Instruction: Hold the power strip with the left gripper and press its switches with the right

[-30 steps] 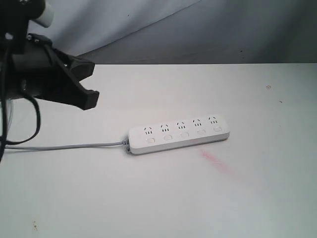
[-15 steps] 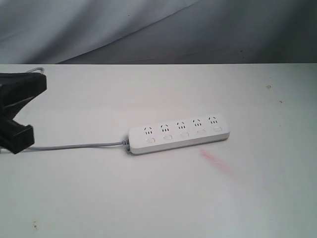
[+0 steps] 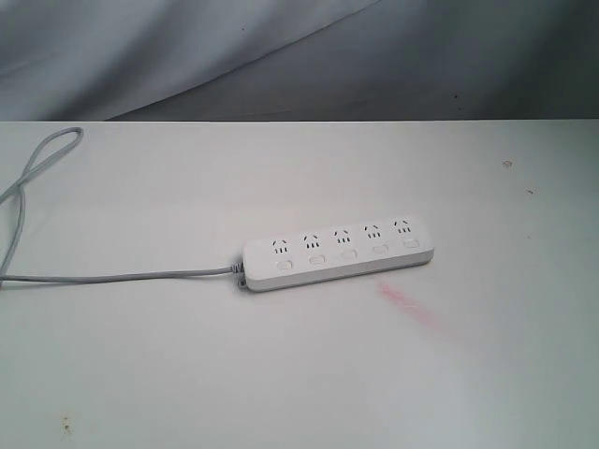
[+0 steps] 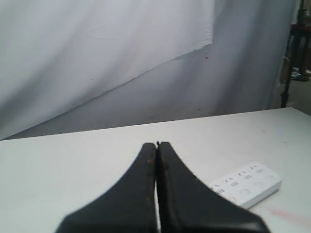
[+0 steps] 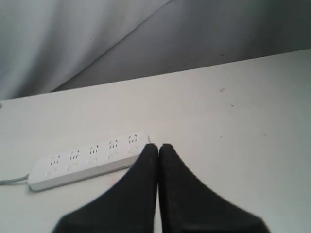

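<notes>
Left gripper [image 4: 156, 145]: the two black fingers are pressed flat together along their full length, with nothing between them. It stands apart from the power strip [image 3: 340, 253], which lies on the table ahead of its tips.

Right gripper [image 5: 158, 146]: the fingers are likewise drawn tight together and carry nothing. The tips line up with the strip's far-from-cord end in the wrist view, but they are well above the table and do not touch the strip.

Power strip: it lies flat on the white table [image 3: 281, 383], sockets [image 3: 342, 233] facing up, roughly at the middle of the exterior view. Its long axis runs across that view, the right end set slightly further back.

Switches [image 3: 348, 253]: five small white buttons in one row, each on the near side of its socket. Their pressed or unpressed state is too small to read.

Cord [image 3: 140, 275]: thin and grey, it leaves the strip's left end, runs to the left edge of the exterior view and forms a loop near the table's back left.

Other: a faint pink smear [image 3: 409, 306] marks the table just in front of the strip's right half. A grey cloth backdrop [image 3: 187, 56] hangs behind the table.
</notes>
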`<state>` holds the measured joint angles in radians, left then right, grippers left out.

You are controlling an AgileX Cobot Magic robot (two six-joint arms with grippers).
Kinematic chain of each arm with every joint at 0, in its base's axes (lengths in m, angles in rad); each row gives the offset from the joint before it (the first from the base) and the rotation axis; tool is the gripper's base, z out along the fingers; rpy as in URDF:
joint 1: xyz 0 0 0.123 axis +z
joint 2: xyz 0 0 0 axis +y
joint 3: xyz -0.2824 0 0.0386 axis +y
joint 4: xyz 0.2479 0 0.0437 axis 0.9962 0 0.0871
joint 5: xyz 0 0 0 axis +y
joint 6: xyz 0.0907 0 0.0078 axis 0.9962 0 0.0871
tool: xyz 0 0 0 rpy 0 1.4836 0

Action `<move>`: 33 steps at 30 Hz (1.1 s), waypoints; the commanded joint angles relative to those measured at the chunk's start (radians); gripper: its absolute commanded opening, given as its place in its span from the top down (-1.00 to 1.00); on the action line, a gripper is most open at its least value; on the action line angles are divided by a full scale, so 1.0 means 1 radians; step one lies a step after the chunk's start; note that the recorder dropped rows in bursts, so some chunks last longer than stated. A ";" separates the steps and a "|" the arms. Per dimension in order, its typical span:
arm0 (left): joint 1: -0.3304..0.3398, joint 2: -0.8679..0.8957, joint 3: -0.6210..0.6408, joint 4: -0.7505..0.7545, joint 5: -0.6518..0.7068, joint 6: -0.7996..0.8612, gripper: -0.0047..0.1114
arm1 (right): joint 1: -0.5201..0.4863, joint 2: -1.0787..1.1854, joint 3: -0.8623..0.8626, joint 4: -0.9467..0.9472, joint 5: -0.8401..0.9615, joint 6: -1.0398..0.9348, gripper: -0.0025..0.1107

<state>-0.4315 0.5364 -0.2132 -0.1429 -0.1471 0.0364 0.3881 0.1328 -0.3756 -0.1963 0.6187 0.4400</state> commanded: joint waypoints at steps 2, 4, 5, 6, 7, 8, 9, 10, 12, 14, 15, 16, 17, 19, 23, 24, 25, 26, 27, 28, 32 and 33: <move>0.087 -0.104 0.111 -0.021 -0.057 -0.009 0.92 | -0.006 -0.080 0.007 -0.066 -0.023 0.068 0.96; 0.111 -0.147 0.154 -0.021 -0.097 -0.009 0.92 | -0.006 -0.104 0.031 -0.091 -0.071 0.115 0.96; 0.120 -0.165 0.176 -0.021 -0.113 -0.009 0.92 | -0.006 -0.114 0.051 -0.099 -0.102 0.137 0.96; 0.130 -0.187 0.196 -0.021 -0.123 -0.009 0.92 | -0.006 -0.122 0.082 -0.106 -0.143 0.154 0.96; 0.141 -0.208 0.213 -0.021 -0.127 -0.009 0.92 | -0.006 -0.128 0.117 -0.110 -0.187 0.170 0.96; 0.151 -0.226 0.213 -0.021 -0.127 -0.009 0.92 | -0.006 -0.130 0.144 -0.112 -0.229 0.178 0.96; 0.163 -0.249 0.213 -0.021 -0.120 -0.009 0.92 | -0.006 -0.130 0.176 -0.112 -0.269 0.178 0.96; 0.177 -0.271 0.213 -0.021 -0.062 0.001 0.92 | -0.006 -0.130 0.206 -0.112 -0.302 0.178 0.96; 0.204 -0.309 0.213 -0.021 -0.027 0.025 0.92 | -0.006 -0.130 0.259 -0.114 -0.372 0.178 0.96; 0.238 -0.339 0.213 -0.021 -0.013 0.025 0.92 | -0.006 -0.130 0.291 -0.146 -0.408 0.174 0.96; 0.258 -0.355 0.213 -0.023 -0.010 0.023 0.92 | -0.006 -0.130 0.301 -0.172 -0.423 0.174 0.96; 0.278 -0.371 0.213 -0.032 -0.010 0.021 0.92 | -0.006 -0.130 0.307 -0.199 -0.434 0.174 0.96; 0.299 -0.383 0.213 -0.039 -0.010 0.021 0.92 | -0.006 -0.130 0.309 -0.234 -0.434 0.174 0.96; 0.337 -0.402 0.213 -0.051 -0.006 0.021 0.92 | -0.006 -0.130 0.309 -0.281 -0.419 0.174 0.96; 0.388 -0.409 0.213 -0.058 0.049 0.021 0.92 | -0.006 -0.128 0.309 -0.372 -0.373 0.228 0.96; 0.392 -0.409 0.213 -0.058 0.057 0.021 0.92 | -0.006 -0.128 0.309 -0.415 -0.360 0.270 0.96; 0.392 -0.409 0.213 -0.058 0.061 0.021 0.92 | -0.006 -0.128 0.309 -0.483 -0.340 0.338 0.96; 0.392 -0.409 0.213 -0.058 0.061 0.021 0.92 | -0.006 -0.128 0.316 -0.560 -0.323 0.417 0.96; 0.392 -0.409 0.213 -0.058 0.061 0.021 0.92 | -0.006 -0.128 0.325 -0.654 -0.312 0.513 0.96; 0.392 -0.409 0.213 -0.058 0.061 0.021 0.92 | -0.006 -0.128 0.341 -0.756 -0.298 0.611 0.96; 0.392 -0.409 0.213 -0.058 0.065 0.015 0.92 | -0.006 -0.128 0.376 -1.007 -0.217 0.930 0.96; 0.392 -0.409 0.213 -0.058 0.069 0.015 0.92 | -0.006 -0.128 0.376 -1.006 -0.195 0.950 0.96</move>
<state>-0.0423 0.1328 -0.0048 -0.1963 -0.0847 0.0517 0.3881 0.0067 -0.0086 -1.0767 0.3750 1.2254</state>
